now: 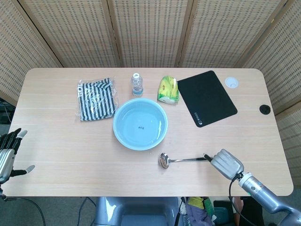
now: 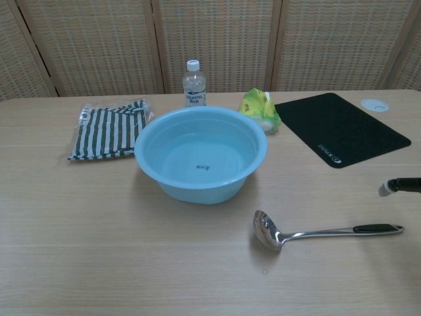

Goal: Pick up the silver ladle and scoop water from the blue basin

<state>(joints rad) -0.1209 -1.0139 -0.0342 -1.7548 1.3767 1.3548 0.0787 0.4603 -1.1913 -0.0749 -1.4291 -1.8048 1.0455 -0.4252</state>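
The silver metal ladle (image 1: 181,160) lay flat on the light wooden table (image 1: 61,146), just in front of the round blue plastic basin (image 1: 140,124). Its long axis ran across the table, bowl toward the basin and black-tipped handle toward the right robot hand (image 1: 226,163), which sat at the handle's end. That hand was not gripping the handle. The left robot hand (image 1: 8,153) hung well apart at the left edge, fingers spread and empty. Nothing stood between ladle and basin; a clear plastic water bottle (image 1: 136,84) stood beyond.
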